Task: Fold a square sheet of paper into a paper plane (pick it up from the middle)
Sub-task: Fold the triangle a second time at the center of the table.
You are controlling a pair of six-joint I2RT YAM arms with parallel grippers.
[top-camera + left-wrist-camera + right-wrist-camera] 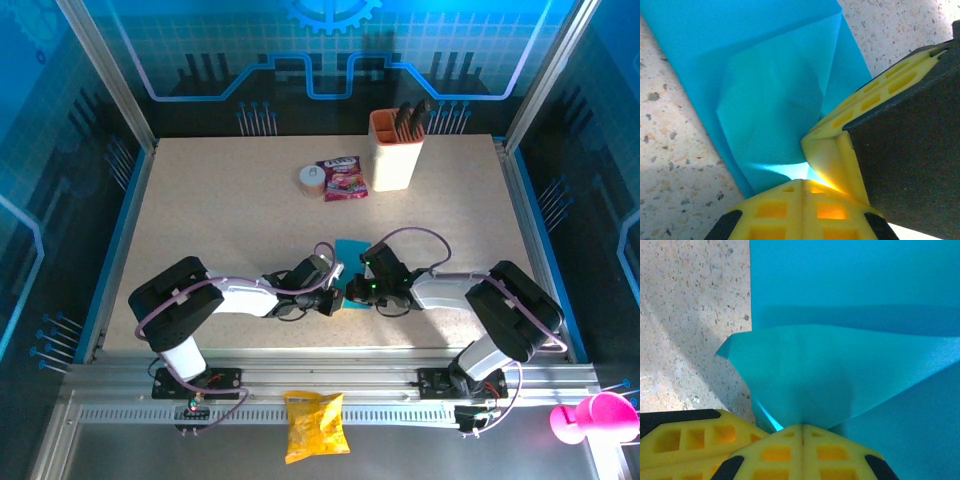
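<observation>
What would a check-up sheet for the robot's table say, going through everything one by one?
Surface: speckled beige table, no spills seen.
Job's things: blue paper lies between the arms, partly folded, with a flap pinched up.
Clutter: pink packet, small roll and holder cup with dark tools stand at the back. A yellow bag and a pink object lie in front of the arm bases.
Grippers: left gripper and right gripper are both shut on the paper, tips close together.
Cables: cables loop along each arm, off the paper.
Surroundings: blue panel walls, metal frame.
</observation>
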